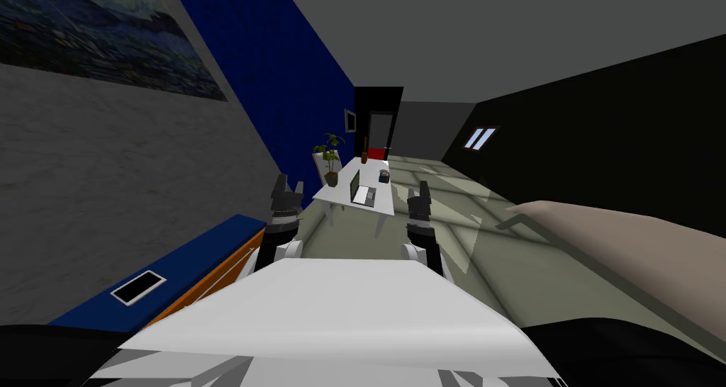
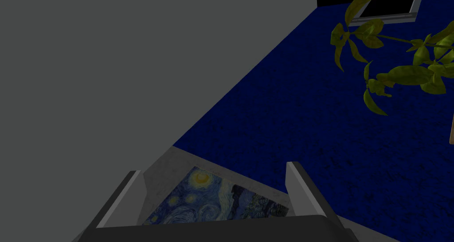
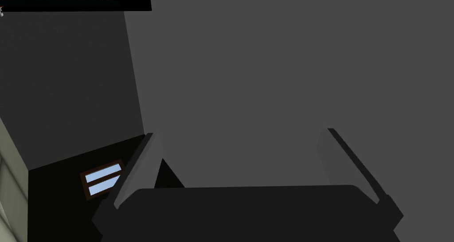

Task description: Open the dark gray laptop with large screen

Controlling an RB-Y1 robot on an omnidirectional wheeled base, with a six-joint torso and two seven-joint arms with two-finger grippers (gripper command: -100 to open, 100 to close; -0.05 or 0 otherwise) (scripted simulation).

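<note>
A dark grey laptop (image 1: pixel 361 190) sits on a white table (image 1: pixel 383 204) well ahead of me, down the room. Its lid stands up from the base, screen side facing right. Both arms are raised in front of my chest, far short of the table. My left gripper (image 1: pixel 287 186) is open with nothing between its fingers (image 2: pixel 301 186). My right gripper (image 1: pixel 423 189) is likewise open and empty, its fingers (image 3: pixel 142 164) wide apart.
A potted plant (image 1: pixel 330 159) stands by the table's near left corner, and a small dark box (image 1: pixel 384 177) lies on the table behind the laptop. A blue-topped cabinet (image 1: pixel 184 262) runs along the wall at my left. A beige padded piece of furniture (image 1: pixel 624 241) lies at my right.
</note>
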